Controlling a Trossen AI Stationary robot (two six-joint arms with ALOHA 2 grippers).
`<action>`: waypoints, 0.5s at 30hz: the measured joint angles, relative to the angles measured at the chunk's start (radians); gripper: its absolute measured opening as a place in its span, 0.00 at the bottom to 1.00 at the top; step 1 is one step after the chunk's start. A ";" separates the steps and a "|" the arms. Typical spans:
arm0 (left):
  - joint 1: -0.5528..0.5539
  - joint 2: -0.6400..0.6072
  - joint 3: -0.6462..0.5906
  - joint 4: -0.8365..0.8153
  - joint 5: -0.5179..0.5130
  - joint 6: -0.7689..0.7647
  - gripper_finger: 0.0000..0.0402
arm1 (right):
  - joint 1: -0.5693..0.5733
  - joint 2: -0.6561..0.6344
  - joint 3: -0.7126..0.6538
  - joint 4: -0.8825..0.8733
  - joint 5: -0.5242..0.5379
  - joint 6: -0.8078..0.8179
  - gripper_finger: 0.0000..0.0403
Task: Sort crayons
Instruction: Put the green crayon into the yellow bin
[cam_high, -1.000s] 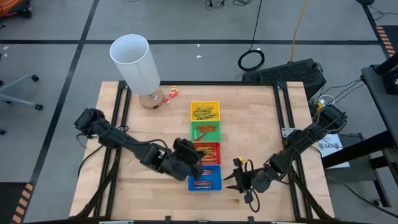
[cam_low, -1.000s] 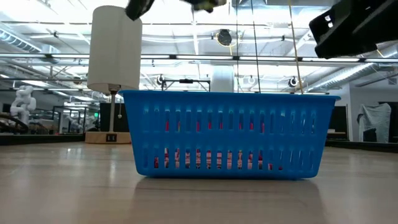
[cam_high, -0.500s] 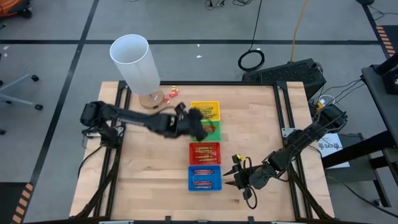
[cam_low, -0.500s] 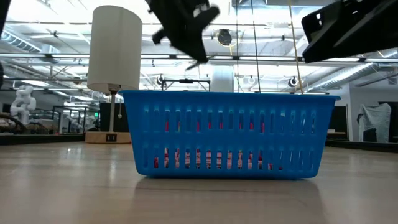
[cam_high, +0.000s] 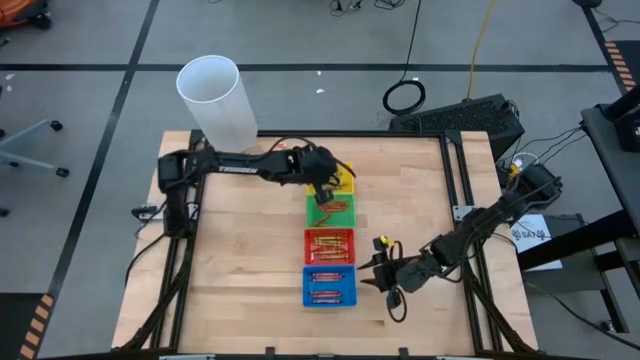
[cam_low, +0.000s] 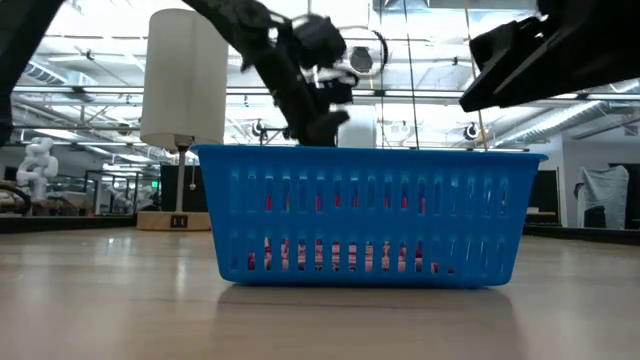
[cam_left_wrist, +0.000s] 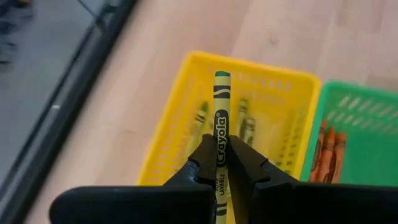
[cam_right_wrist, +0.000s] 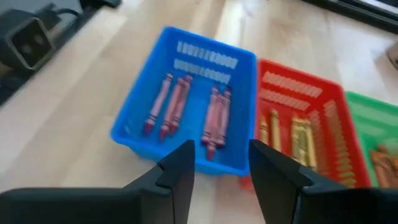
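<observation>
We see the left gripper (cam_left_wrist: 221, 163) clamped on a green-tipped crayon (cam_left_wrist: 220, 134), holding it above the yellow tray (cam_left_wrist: 163, 149), where more crayons lie. The other crayons sit in the green tray (cam_high: 345, 214), red tray (cam_high: 330, 233) and blue tray (cam_right_wrist: 143, 106). The right gripper (cam_right_wrist: 217, 163) hovers beside the blue tray, fingers apart.
</observation>
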 joint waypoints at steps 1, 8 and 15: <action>0.007 0.016 0.000 0.001 0.021 0.013 0.03 | -0.006 -0.010 0.000 -0.018 0.000 0.001 0.33; 0.017 0.092 0.000 0.012 0.041 0.102 0.03 | -0.048 -0.079 0.000 -0.108 0.001 0.003 0.33; 0.016 0.118 0.000 0.026 0.042 0.143 0.17 | -0.090 -0.116 0.000 -0.159 0.058 -0.019 0.33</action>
